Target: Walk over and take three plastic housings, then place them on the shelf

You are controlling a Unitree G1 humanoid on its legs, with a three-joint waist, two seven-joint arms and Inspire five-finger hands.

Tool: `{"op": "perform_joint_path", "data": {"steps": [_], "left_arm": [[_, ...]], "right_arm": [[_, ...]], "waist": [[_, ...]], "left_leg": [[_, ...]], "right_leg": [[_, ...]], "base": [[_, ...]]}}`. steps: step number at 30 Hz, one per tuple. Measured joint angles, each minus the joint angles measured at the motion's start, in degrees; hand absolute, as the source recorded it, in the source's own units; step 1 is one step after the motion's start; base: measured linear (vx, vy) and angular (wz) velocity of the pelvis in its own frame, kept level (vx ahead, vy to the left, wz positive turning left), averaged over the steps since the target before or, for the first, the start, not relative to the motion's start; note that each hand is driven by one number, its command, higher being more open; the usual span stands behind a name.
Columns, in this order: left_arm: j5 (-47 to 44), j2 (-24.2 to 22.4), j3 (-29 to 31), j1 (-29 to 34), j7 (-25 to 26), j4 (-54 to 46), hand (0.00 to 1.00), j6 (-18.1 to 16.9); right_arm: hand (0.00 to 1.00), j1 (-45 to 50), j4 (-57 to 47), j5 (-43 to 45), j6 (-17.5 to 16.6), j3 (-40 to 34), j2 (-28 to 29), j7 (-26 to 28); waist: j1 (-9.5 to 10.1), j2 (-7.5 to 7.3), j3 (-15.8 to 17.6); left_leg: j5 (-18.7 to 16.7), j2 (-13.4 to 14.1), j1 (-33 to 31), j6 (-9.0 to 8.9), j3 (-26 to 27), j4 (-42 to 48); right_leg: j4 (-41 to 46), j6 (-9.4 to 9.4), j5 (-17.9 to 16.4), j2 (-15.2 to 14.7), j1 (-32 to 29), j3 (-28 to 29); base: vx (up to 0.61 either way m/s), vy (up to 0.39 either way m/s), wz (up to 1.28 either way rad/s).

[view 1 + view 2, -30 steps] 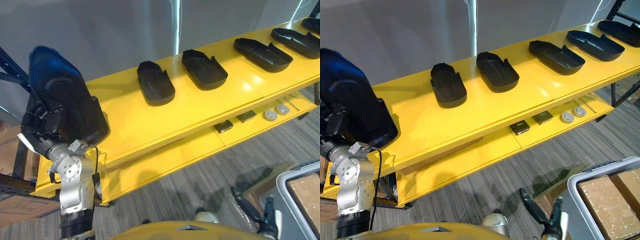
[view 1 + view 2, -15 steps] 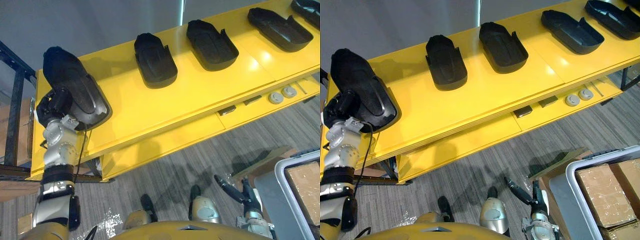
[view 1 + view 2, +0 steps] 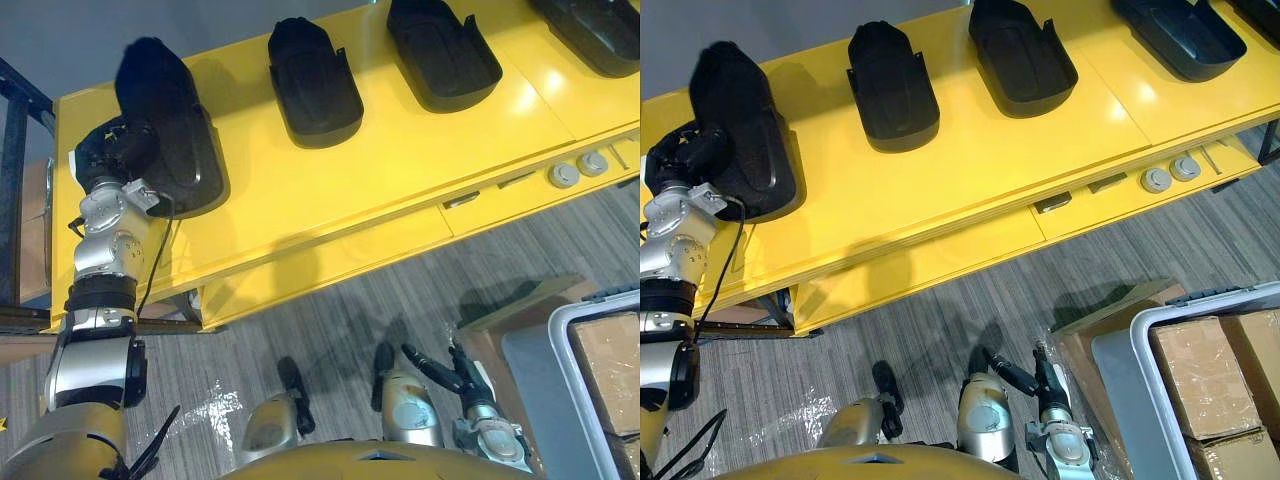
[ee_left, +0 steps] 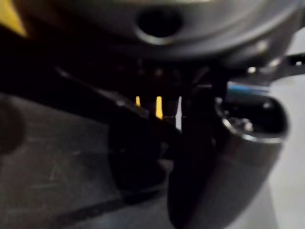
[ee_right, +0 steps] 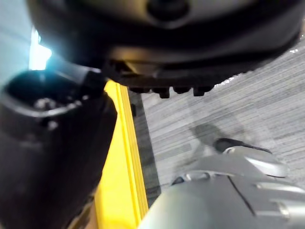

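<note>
The left hand [image 3: 112, 152] is clasping the left side rim of a black plastic housing [image 3: 185, 125], as far as dark on dark is letting me judge. A second ago that housing was hanging in the air in front of the shelf. Now it is held tilted over the yellow shelf [image 3: 400, 170], at its left end, beside but apart from the other housings [image 3: 315, 75] lined up along it. So this placing is looking all but done, with only the lowering of the far end and the letting go remaining. The right hand [image 3: 455, 375] is hanging low over the floor, fingers loosely spread.
</note>
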Motion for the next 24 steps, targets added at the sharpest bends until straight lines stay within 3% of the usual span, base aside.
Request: {"op": "perform_joint_path", "data": {"steps": [10, 18, 24], "left_arm": [[3.46, 0.24, -0.45, -2.16, 0.42, 4.17, 1.00, 3.41], [0.42, 0.23, -0.33, -2.10, 5.05, 6.06, 1.00, 3.33], [-2.85, -0.95, -0.35, -2.01, 5.15, 5.18, 1.00, 2.01]], "right_arm": [[1.00, 0.08, 1.03, 0.01, -0.07, 0.14, 0.26, -0.21], [1.00, 3.96, 1.34, -0.01, -0.31, -0.29, 2.56, -1.45], [1.00, 5.65, 1.67, -0.09, -1.52, -1.44, 4.07, -2.25]], "waist": [[-0.07, 0.00, 0.00], [-0.67, 0.20, -0.61], [-1.04, -0.51, -4.87]], "left_leg": [[-0.60, 0.18, 2.84, -0.67, 1.91, 0.25], [-0.87, 1.03, 6.22, -0.91, 3.77, -1.18], [-0.57, 0.16, 7.46, -0.94, 6.13, -1.95]], "right_leg": [[-0.33, -0.03, -0.02, 0.22, 2.14, 1.45], [-2.58, 0.45, 0.37, 0.86, 5.16, 1.61], [-6.89, 1.48, 1.90, 0.67, 7.81, 1.44]], "base": [[-0.01, 0.005, -0.07], [0.00, -0.002, -0.08], [0.08, 0.031, 0.00]]}}
